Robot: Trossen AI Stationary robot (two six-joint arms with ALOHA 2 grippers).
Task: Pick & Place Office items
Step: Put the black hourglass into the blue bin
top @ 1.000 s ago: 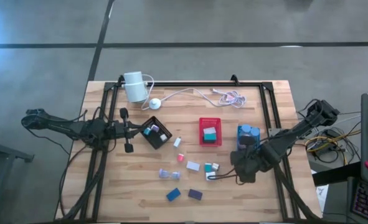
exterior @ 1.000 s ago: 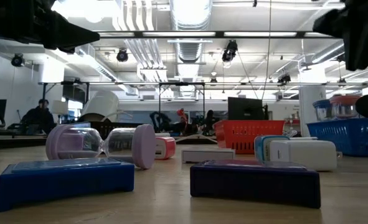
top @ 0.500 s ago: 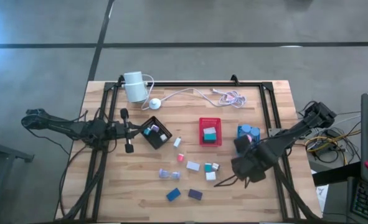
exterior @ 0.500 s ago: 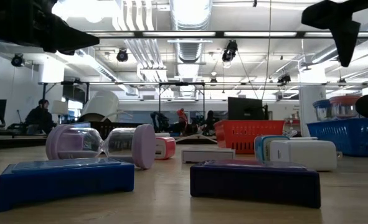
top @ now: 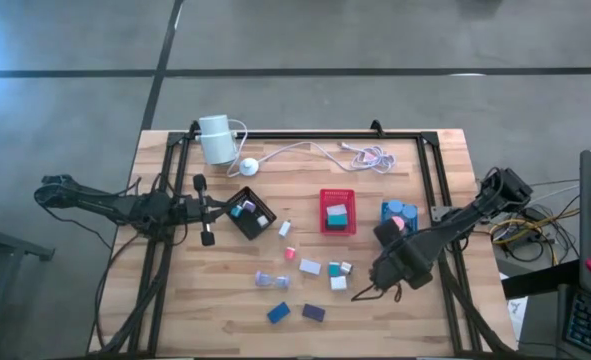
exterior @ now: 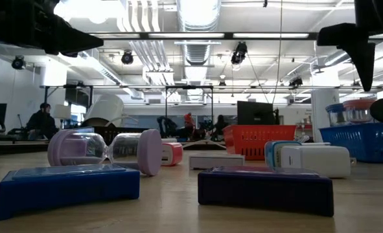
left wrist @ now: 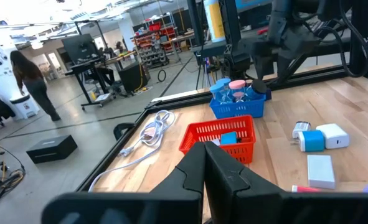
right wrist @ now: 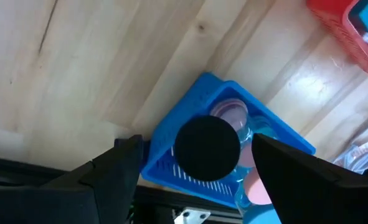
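Low view: purple block (exterior: 264,189) lies flat, crosswise.

high: overhead, straight down | low: tabletop level | both share blue tray (top: 399,213) (exterior: 365,141)

matte black left arm (top: 115,205) and right arm (top: 445,235), chunky rounded joints, thin black cables trailing along the links, flat tapered dark fingers (right wrist: 118,171), no visible markings
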